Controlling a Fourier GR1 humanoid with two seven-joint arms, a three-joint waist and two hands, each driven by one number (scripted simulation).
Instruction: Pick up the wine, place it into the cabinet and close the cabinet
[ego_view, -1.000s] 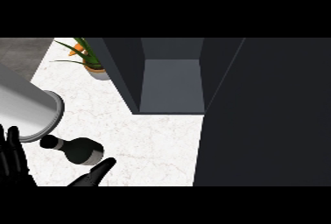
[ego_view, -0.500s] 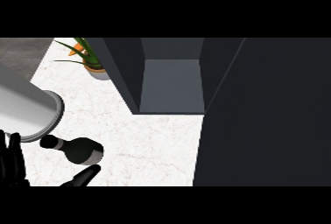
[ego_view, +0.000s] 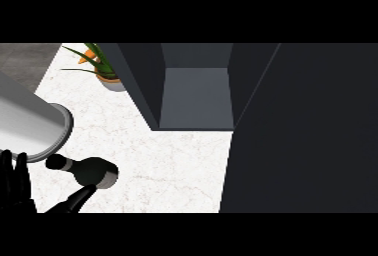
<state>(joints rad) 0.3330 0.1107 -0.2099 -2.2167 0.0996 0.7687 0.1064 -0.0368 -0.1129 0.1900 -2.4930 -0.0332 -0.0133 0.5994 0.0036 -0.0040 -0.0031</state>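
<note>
a big grey cylinder (ego_view: 29, 127) crowds the wine bottle (ego_view: 92, 172) at the near left of the marble counter (ego_view: 170, 165), with a potted plant (ego_view: 103, 75) further back. the cabinet (ego_view: 196, 97) stands open, its door (ego_view: 303, 130) swung out on the right. the left hand (ego_view: 15, 187) is spread wide, straight fingers beside the bottle's neck and thumb near its base, gripping nothing.
</note>
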